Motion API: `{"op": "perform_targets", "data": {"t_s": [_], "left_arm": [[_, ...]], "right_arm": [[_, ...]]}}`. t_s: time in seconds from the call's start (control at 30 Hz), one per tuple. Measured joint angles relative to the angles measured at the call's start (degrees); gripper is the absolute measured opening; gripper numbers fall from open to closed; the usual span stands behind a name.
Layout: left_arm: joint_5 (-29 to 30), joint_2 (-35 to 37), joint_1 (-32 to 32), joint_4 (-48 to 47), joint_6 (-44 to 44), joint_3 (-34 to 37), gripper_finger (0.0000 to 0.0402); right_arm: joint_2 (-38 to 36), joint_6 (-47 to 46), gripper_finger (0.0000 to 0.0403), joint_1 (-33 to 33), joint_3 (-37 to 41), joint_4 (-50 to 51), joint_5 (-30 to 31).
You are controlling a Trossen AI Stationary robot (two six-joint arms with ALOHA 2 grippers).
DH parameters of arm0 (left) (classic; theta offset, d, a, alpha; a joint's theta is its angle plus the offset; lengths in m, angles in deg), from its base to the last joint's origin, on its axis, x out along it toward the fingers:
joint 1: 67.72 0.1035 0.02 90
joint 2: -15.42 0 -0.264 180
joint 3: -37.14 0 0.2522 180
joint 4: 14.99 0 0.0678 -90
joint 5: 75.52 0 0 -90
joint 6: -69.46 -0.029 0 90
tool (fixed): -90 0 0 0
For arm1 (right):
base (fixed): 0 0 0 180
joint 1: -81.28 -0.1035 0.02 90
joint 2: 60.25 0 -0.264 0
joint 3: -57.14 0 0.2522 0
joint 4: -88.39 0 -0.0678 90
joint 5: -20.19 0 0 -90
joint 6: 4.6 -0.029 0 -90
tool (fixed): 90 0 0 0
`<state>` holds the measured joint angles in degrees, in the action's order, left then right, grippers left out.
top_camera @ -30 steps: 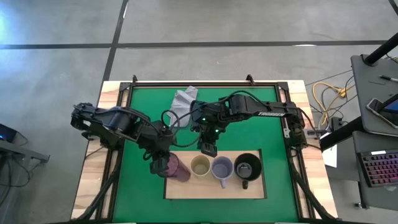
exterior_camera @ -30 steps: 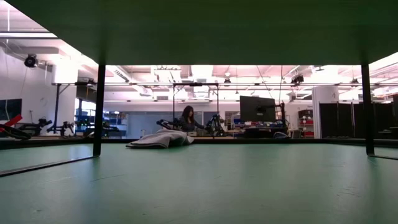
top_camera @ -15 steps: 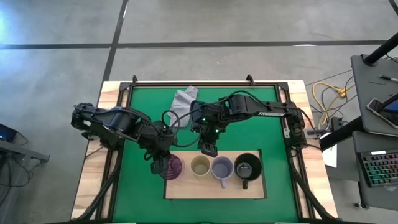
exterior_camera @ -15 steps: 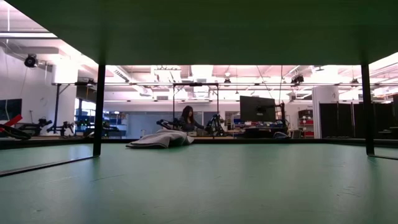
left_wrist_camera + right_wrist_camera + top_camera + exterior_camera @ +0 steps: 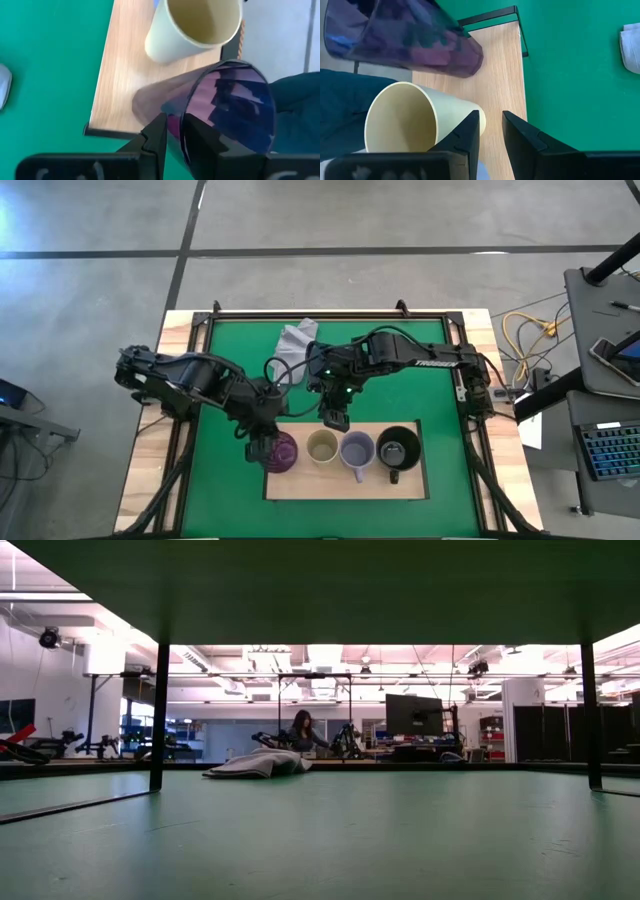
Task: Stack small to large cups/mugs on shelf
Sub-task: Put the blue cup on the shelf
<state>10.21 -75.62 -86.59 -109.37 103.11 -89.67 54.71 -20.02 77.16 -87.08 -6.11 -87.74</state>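
While upright, left hand (image 5: pixel 262 446) lets go of tumbler (image 5: pixel 280 450).

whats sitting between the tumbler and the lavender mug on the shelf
The cream cup, upright on the shelf, sits between the tumbler and the lavender mug. The high view shows it; the left gripper is slightly open around the tumbler's rim.

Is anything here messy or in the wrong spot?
A little. A crumpled grey cloth lies on the green mat, away from the cups. The left hand has let go of the rim of the purple tumbler on the wooden shelf. Nothing spilled.
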Motion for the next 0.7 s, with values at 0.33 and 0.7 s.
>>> {"op": "perform_targets", "data": {"t_s": [0.33,0.7], "left_arm": [[-2.7,0.0,0.1,0.9,-1.0,2.9,0.0052],[1.6,0.7,0.2,2.9,-1.1,4.1,0.0052]], "right_arm": [[0.0,0.0,0.0086,0.0,0.0,0.0,0.0],[0.0,-0.1,0.0077,0.0,0.0,0.0,0.0]]}}
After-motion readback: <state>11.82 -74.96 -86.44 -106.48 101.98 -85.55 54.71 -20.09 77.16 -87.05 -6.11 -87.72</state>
